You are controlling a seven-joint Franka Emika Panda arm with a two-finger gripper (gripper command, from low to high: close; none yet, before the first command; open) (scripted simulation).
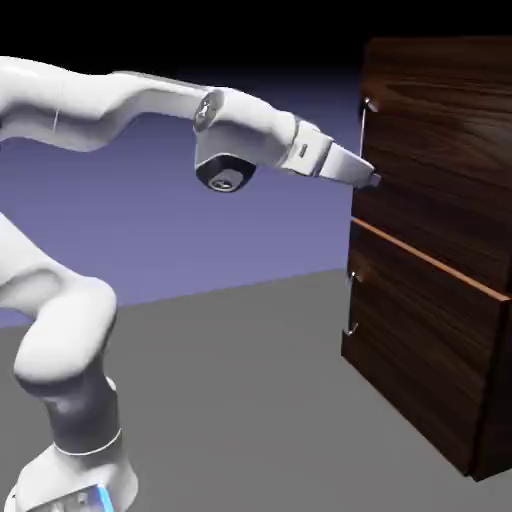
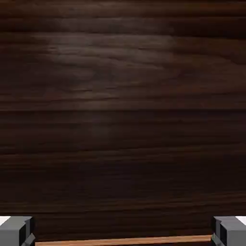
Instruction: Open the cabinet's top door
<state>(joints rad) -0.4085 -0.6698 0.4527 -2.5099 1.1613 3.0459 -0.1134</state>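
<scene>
Only in the exterior view is the whole scene seen: the cabinet stands on the grey floor at 3 o'clock, its top door filling the upper half of the front above a lighter orange-brown edge. A small silver handle is seen at the door's near edge, at about 1 o'clock in that view; the lower panel's handle sits below the orange edge. The hand view is filled by the door's dark wood grain, with the orange edge as a thin strip at 6 o'clock and no handle visible. The white arm is stretched nearly level from 9 o'clock toward the door, the tool pointed at the panel below the handle. The tool is released, its grey fingertips spread wide at 7 and 5 o'clock, with nothing held between them.
</scene>
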